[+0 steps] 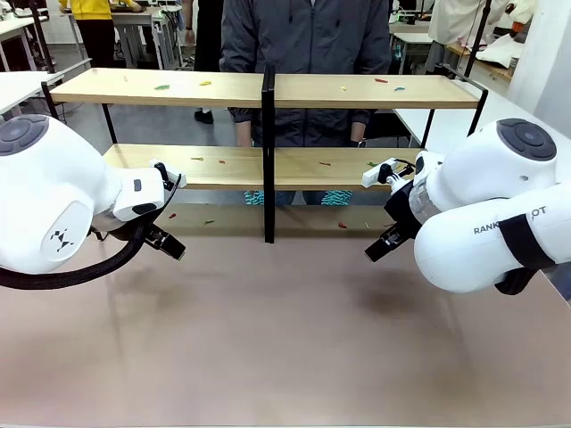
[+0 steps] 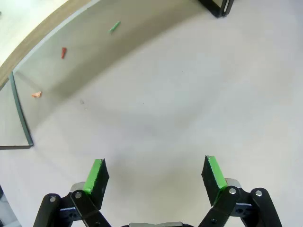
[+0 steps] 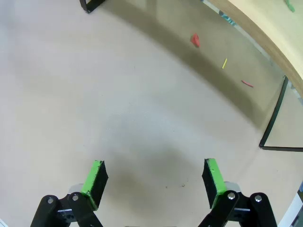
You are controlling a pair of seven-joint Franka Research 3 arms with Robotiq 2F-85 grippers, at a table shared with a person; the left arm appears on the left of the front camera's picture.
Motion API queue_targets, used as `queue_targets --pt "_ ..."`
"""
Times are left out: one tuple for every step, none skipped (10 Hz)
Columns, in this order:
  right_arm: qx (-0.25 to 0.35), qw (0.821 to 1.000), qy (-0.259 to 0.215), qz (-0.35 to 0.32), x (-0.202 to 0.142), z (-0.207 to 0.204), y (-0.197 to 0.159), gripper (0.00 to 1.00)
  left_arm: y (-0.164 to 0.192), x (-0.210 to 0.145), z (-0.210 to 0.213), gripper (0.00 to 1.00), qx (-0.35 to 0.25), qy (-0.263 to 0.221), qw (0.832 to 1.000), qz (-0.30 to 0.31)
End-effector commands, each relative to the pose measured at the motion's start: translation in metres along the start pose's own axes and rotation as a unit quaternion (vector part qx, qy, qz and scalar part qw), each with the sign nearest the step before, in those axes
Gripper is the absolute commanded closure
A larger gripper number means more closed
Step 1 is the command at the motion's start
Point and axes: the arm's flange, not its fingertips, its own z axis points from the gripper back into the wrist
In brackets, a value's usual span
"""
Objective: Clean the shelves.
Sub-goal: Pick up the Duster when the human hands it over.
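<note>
The shelves [image 1: 232, 87] stand across the far half of the table, light wooden boards in two tiers on a thin black frame with a centre post [image 1: 268, 152]. Small coloured scraps lie on the boards, such as a green one [image 1: 161, 87] and a red one [image 1: 381, 80]. More scraps lie on the tabletop under the rack [image 2: 63, 52] [image 3: 194, 39]. My left gripper [image 2: 155, 175] hovers open over bare tabletop, left of the post. My right gripper [image 3: 154, 177] is open too, right of the post, nothing between its fingers.
A person in a grey jacket [image 1: 303, 36] stands behind the rack, hands down by the lower boards. The beige tabletop [image 1: 285, 339] in front of both arms is bare. White tables [image 1: 18, 85] flank the scene.
</note>
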Motion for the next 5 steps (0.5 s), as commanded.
queue_targets --pt "0.0 1.0 0.0 0.0 0.0 0.0 0.0 0.0 0.0 0.0 0.0 0.0 0.0 0.0 1.0 0.0" --pt "0.0 1.0 0.0 0.0 0.0 0.0 0.0 0.0 0.0 0.0 0.0 0.0 0.0 0.0 1.0 0.0" --pt "-0.012 0.999 -0.029 0.007 0.0 0.045 0.001 0.0 -0.005 -0.011 0.054 0.0 -0.015 -0.053 0.998 -0.025" --pt "-0.023 0.998 -0.065 0.004 -0.006 0.104 0.0 0.0 -0.018 -0.026 0.113 0.0 -0.015 -0.108 0.993 -0.041" --pt "-0.021 0.995 -0.101 0.003 -0.018 0.164 0.0 0.0 -0.03 -0.049 0.168 0.0 -0.013 -0.159 0.985 -0.059"
